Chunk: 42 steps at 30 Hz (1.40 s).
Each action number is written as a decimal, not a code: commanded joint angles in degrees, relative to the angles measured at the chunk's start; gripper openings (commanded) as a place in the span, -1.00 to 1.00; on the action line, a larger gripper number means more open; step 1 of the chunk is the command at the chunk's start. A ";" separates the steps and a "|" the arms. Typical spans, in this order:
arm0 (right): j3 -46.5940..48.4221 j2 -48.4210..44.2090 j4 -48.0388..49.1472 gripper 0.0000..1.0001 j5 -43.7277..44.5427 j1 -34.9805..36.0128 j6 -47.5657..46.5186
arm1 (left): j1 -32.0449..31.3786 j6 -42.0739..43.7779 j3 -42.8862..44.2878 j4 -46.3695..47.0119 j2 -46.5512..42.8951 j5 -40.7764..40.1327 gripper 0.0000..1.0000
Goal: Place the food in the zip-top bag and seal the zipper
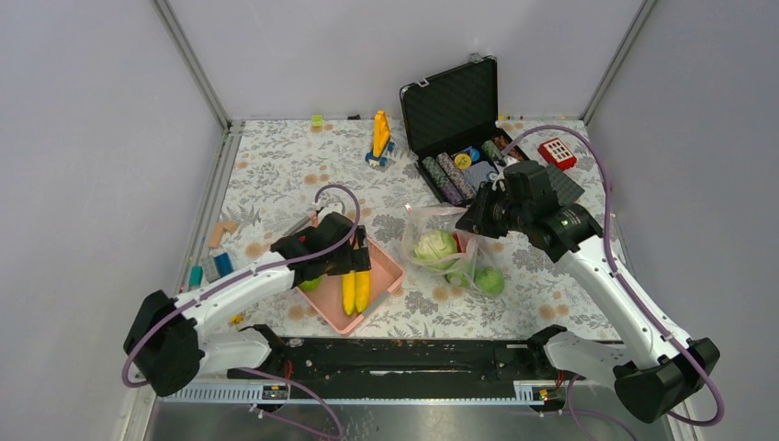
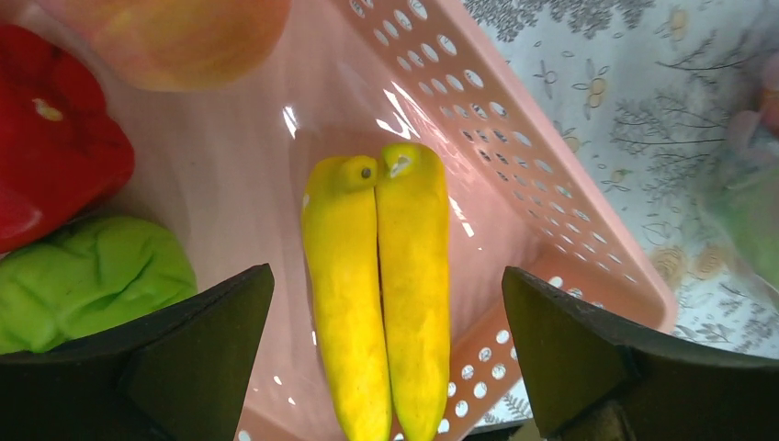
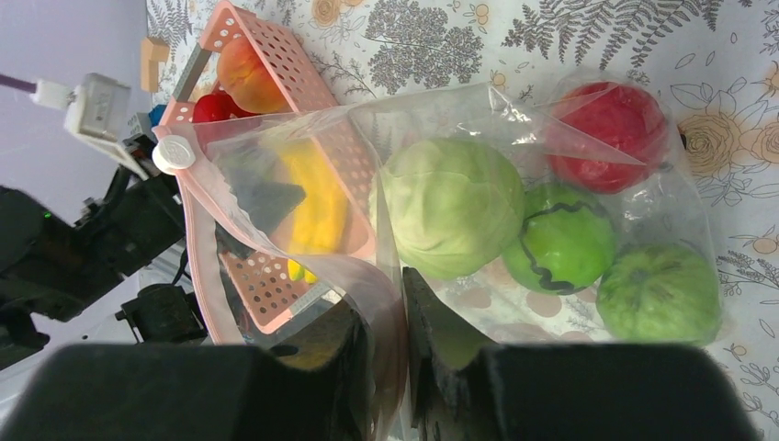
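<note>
The clear zip-top bag (image 3: pixel 441 101) lies right of the pink basket (image 1: pixel 390 268) and holds a pale cabbage (image 3: pixel 450 207), a red apple (image 3: pixel 606 124) and two green fruits (image 3: pixel 560 239). My right gripper (image 3: pixel 390 303) is shut on the bag's mouth edge, holding it up. The pinkish zipper (image 3: pixel 196 241) curves away to the left. My left gripper (image 2: pixel 386 276) hangs open over the yellow banana bunch (image 2: pixel 413 211) in the basket, one finger on each side and neither touching it. A red piece (image 2: pixel 46 147), a green piece (image 2: pixel 92 276) and an orange fruit (image 2: pixel 174 37) lie beside the bananas.
An open black case (image 1: pixel 455 110) with poker chips (image 1: pixel 450 175) stands behind the bag. A yellow toy (image 1: pixel 379 136) is at the back, a red box (image 1: pixel 558 152) at the back right. Small blocks (image 1: pixel 220 234) lie by the left wall.
</note>
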 commanded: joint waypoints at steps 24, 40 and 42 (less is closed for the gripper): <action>-2.65 -1.84 1.04 -0.53 0.26 -2.13 -2.90 | -2.45 -5.43 4.72 7.41 25.94 -4.04 -0.08; -3.48 -3.03 1.13 -0.53 -0.41 -2.76 -3.32 | -2.50 -5.38 5.04 2.13 11.07 -4.95 -0.67; -3.62 -3.19 1.10 -0.53 -0.69 -2.77 -3.42 | -2.54 -4.96 5.18 1.40 8.23 -5.20 -0.66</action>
